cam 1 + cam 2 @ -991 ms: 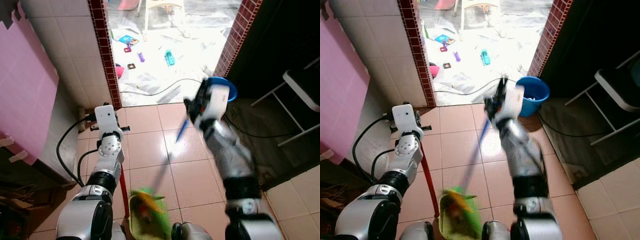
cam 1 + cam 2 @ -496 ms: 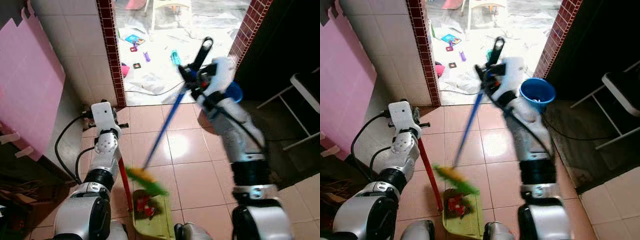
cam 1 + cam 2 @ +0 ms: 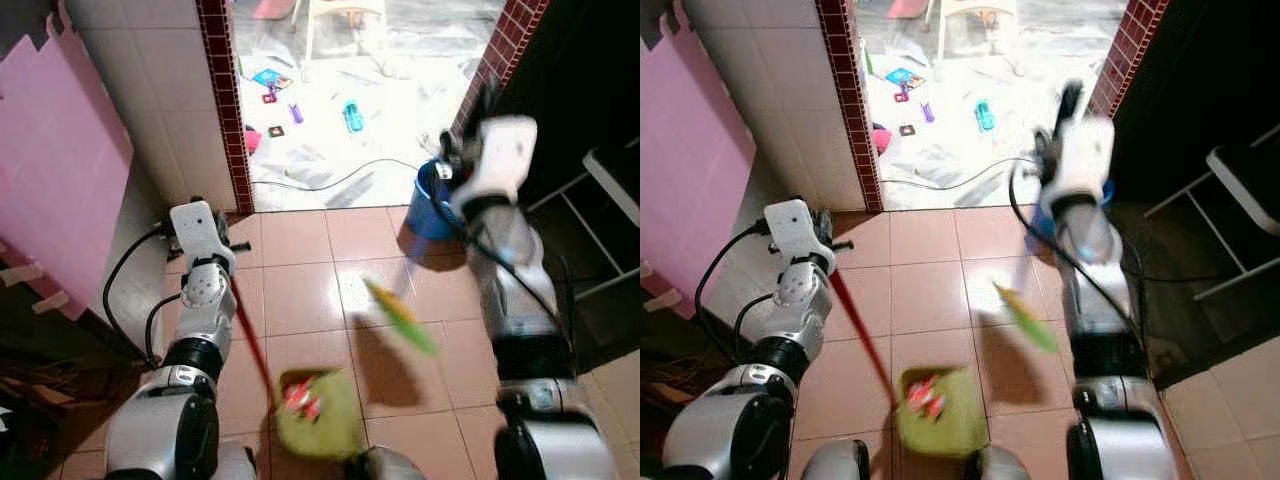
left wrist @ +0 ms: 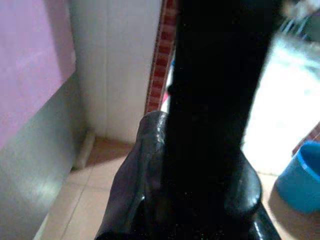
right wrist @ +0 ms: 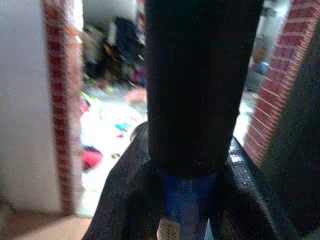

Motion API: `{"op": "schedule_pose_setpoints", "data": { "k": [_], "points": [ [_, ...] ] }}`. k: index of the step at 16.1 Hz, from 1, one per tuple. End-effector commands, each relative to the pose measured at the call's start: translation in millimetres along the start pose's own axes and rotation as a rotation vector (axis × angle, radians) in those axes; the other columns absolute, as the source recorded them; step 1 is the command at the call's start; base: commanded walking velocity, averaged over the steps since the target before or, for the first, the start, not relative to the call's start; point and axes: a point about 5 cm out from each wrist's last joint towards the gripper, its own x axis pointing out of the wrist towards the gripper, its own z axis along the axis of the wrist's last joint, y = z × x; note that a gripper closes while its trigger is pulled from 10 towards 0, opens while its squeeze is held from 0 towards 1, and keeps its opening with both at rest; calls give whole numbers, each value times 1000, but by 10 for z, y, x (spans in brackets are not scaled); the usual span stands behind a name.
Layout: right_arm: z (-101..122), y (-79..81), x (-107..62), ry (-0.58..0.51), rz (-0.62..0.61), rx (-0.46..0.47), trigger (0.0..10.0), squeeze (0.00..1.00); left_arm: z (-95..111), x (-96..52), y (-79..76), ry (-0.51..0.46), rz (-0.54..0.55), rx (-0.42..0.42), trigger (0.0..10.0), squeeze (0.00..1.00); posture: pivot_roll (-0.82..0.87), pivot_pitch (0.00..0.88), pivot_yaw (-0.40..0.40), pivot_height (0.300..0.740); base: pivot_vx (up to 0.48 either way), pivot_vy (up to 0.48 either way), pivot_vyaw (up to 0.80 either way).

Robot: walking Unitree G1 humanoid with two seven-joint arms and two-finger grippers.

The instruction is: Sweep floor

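2 tools are in your grippers. Your right gripper (image 3: pixel 1065 125) is raised near the doorway's right brick edge (image 3: pixel 497 60), and your right wrist view shows its black fingers (image 5: pixel 192 90) clamped on the blue broom handle (image 5: pixel 187 202). That handle is badly blurred in the head views; the broom's green and yellow head (image 3: pixel 402 316) hangs tilted above the tiles (image 3: pixel 300 295), between your right arm and the dustpan (image 3: pixel 318 412), with a dark shadow under it.

Your left gripper (image 3: pixel 195 228) sits low by the white tiled wall (image 3: pixel 140 110), near the left brick edge (image 3: pixel 222 100). You see the red dustpan handle (image 3: pixel 250 345) run from it down to the green dustpan on the floor close to your feet. Its fingers seem closed around that handle, though your left wrist view gives you just a dark finger (image 4: pixel 220 100) close to the lens. Red and light scraps (image 3: pixel 302 396) lie in the pan.

1 blue bucket (image 3: pixel 432 198) stands on the floor just beside your right arm, by the doorway. Beyond the doorway you see a bright floor (image 3: pixel 340 130) strewn with small coloured litter and a dark cable (image 3: pixel 330 178). A pink panel (image 3: pixel 55 190) leans at your left, and a white frame (image 3: pixel 610 190) stands at your right in the dark.
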Motion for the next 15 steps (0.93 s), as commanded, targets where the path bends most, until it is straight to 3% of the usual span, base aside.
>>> {"op": "schedule_pose_setpoints", "data": {
  "k": [1,3,5,8,11,15],
  "points": [
    [8,46,-47,-25,-8,13,10000,0,264,42,-51,-141,-31,18,10000,0,-82,21,-15,740,0,0,0],
    [-136,125,-174,3,-16,43,10000,0,437,23,-13,-230,-37,13,10000,0,-77,15,-7,740,0,0,0],
    [-283,213,-269,51,-32,7,10000,0,714,72,37,-327,-11,11,10000,0,-73,22,-2,740,0,0,0],
    [-364,222,-339,77,-54,-10,10000,0,951,106,5,-400,-32,25,10000,0,-67,20,5,740,180,0,-800],
    [-354,277,-326,69,-59,7,10000,0,886,61,-18,-374,-50,35,10000,0,-74,25,20,740,297,0,-800],
    [-335,306,-310,58,-55,11,10000,0,886,15,-59,-371,-70,40,10000,0,-75,30,15,740,417,0,0]
  ]
}}
